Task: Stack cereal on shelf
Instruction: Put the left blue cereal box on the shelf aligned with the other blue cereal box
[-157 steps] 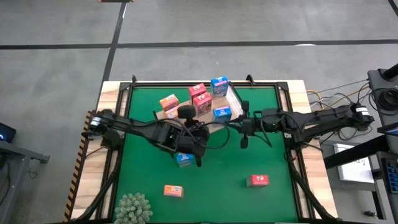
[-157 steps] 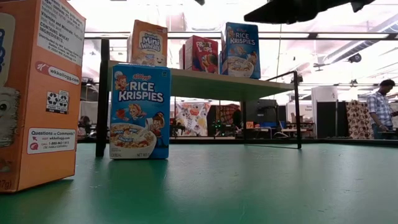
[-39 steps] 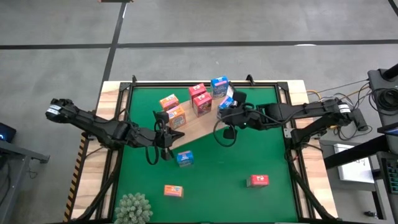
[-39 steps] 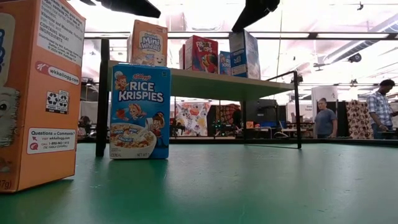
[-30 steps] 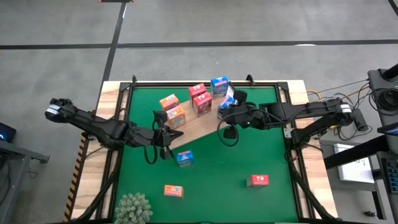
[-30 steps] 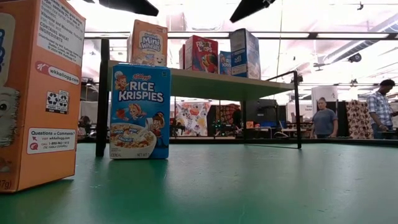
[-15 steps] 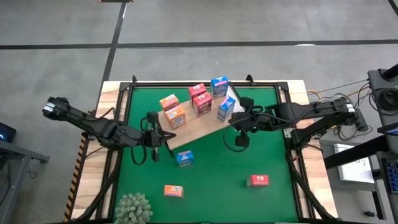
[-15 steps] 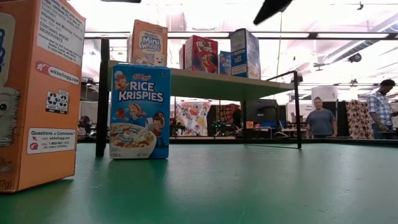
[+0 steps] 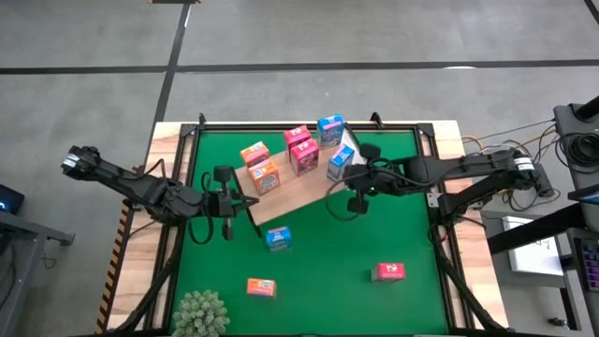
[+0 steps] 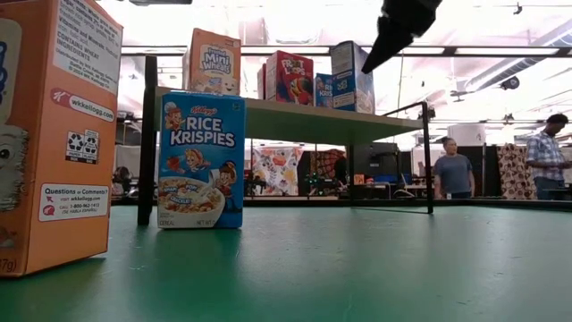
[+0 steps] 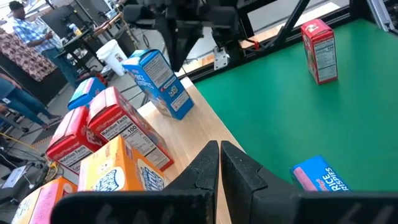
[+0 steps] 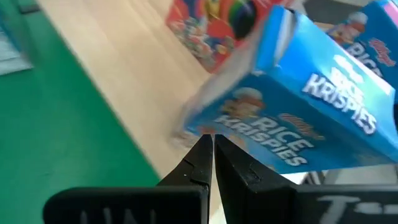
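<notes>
While six small printed cardboard cereal boxes stood on the wide light-wood shelf board, I counted three on the green table toward six o'clock. Both the left gripper and right gripper had fingers pressed together, empty.

Six cereal boxes stand on the shelf; apparently three more sit before it

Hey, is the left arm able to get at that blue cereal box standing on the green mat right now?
Probably yes. The left gripper hangs shut just beside the blue box, with the shelf's front-left corner between them; it would need to open first.
</notes>
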Controlling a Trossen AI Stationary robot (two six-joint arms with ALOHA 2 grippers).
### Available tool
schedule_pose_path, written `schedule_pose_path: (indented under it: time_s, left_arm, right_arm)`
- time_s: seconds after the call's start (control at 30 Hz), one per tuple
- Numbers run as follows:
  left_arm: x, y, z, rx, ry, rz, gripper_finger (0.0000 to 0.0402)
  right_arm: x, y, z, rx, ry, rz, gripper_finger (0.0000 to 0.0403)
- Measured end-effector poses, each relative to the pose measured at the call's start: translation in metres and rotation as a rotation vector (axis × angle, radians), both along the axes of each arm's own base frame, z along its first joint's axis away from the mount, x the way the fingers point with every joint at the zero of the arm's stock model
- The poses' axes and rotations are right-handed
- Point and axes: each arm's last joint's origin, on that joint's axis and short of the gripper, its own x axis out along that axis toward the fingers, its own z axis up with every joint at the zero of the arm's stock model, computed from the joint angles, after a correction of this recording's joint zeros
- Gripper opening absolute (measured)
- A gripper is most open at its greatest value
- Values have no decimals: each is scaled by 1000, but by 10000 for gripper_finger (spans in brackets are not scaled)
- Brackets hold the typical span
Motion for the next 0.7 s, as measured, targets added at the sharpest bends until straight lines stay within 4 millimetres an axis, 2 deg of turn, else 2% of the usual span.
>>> schedule_pose_path:
  time_s: [0.43,0.7]
  left_arm:
    - [0,0,0,1,1,0,0]
    - [0,0,0,1,2,0,0]
  right_arm:
    - [6,-26,-26,-71,-34,-22,9]
    - [8,-37,-32,-64,-85,-75,9]
